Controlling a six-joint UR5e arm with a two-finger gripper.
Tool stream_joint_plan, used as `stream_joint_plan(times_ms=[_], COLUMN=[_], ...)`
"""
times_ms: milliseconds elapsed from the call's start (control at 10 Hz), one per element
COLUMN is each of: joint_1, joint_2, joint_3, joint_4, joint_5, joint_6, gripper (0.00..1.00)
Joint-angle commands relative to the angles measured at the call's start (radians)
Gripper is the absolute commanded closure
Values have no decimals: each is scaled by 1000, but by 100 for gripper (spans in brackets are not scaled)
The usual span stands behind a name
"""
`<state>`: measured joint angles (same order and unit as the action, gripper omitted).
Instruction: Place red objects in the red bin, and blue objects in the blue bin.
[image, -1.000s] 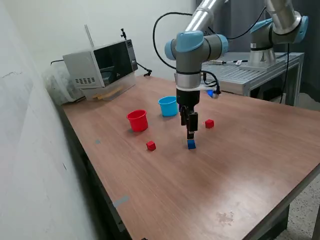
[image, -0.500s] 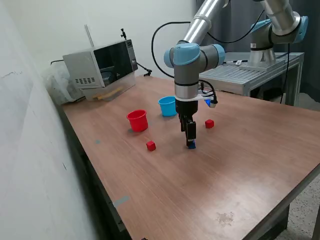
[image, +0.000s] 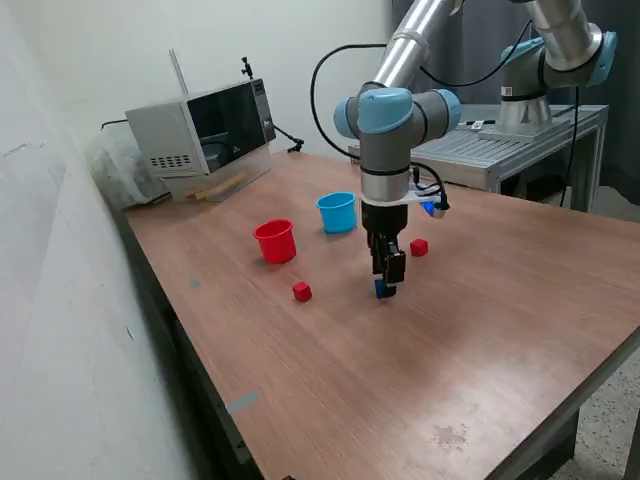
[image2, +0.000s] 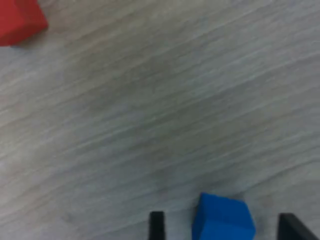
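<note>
The blue cube (image2: 222, 218), smooth and square with no long axis, sat on the grained wood table (image: 480, 330) to the right of the red cup (image: 275, 241), between the gripper's (image: 386, 287) spread fingers (image2: 156, 225), ungripped.

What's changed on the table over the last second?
The gripper came down around the blue cube, which now sits between its open fingers, not yet gripped. The blue cube, both red cubes, the red cup and the light blue cup stayed put.
</note>
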<state>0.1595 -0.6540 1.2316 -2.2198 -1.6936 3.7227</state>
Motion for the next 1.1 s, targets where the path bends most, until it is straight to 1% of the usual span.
stream_joint_plan(times_ms=[0,100,400,500,800,1000], joint_1=[6,6,9,15,15,12], joint_2=[1,1,-7,-30,-174,-289], joint_3=[0,0,-20,-21,-3,60], joint_4=[0,0,6,11,17,80], joint_5=[3,3,6,6,5,5], joint_6=[-41,-53,-131,-153,-193,-214], gripper=[100,100,100,100,100,100])
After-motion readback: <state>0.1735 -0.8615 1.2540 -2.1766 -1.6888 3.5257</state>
